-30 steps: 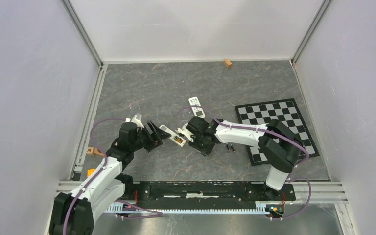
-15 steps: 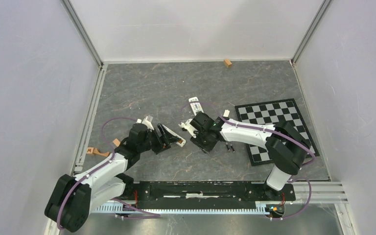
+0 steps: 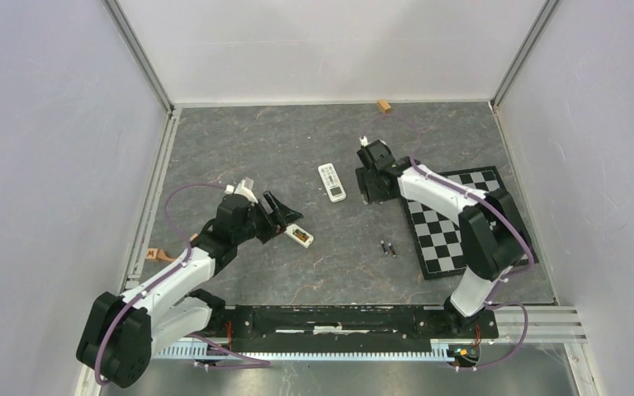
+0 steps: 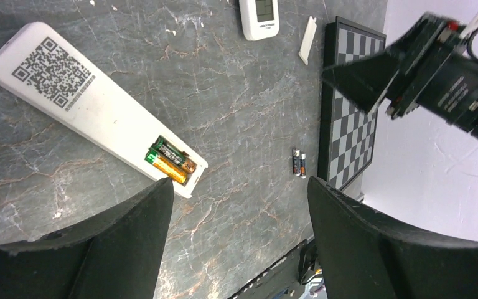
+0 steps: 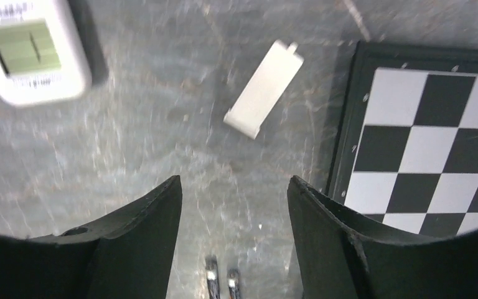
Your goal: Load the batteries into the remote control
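The long white remote control lies back up on the table, its QR label showing. Its compartment is open and holds two batteries, one green-gold and one dark. It also shows in the top view. My left gripper is open and empty just left of it, jaws wide apart. Two more dark batteries lie side by side on the table. My right gripper is open and empty, above the loose white battery cover.
A shorter white remote with a display lies left of my right gripper. A checkerboard lies at the right. A small wooden block sits by the back wall. White walls close in the table.
My right gripper has left the remote and moved back and to the right, beside the checkerboard. The remote now lies free on the table by my left gripper.
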{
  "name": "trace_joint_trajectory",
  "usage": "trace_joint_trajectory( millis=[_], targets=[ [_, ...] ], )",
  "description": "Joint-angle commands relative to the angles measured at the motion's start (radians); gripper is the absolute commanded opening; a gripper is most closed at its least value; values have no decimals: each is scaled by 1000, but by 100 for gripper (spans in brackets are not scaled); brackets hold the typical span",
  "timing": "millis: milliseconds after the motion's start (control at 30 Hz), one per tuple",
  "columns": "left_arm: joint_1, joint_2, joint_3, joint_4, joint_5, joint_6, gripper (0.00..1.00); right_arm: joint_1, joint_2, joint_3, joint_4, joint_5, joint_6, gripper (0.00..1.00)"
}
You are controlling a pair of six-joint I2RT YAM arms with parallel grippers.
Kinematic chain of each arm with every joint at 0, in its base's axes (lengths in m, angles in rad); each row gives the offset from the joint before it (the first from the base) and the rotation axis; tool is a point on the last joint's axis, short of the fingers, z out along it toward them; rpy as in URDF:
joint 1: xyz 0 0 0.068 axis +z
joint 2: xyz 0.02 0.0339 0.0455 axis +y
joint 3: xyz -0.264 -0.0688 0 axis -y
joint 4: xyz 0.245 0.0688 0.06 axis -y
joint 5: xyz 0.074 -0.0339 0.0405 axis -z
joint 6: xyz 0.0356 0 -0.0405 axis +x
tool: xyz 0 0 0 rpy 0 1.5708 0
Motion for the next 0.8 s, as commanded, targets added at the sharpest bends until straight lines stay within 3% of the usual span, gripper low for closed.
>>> trace_joint_trajectory(
  millis=[0,300,500,767],
  targets=[
    [-5,30,48,25,-13,36,85,-24,79,130,-50,121,115,69],
    [-5,65,65,40,-4,53,85,-87,188,206,-64,110,206,67],
    [-4,85,70,53,7,56,85,-107,241,215,-64,47,218,55],
    [-5,81,64,53,2,62,85,-110,273,221,-58,12,224,56]
  ],
)
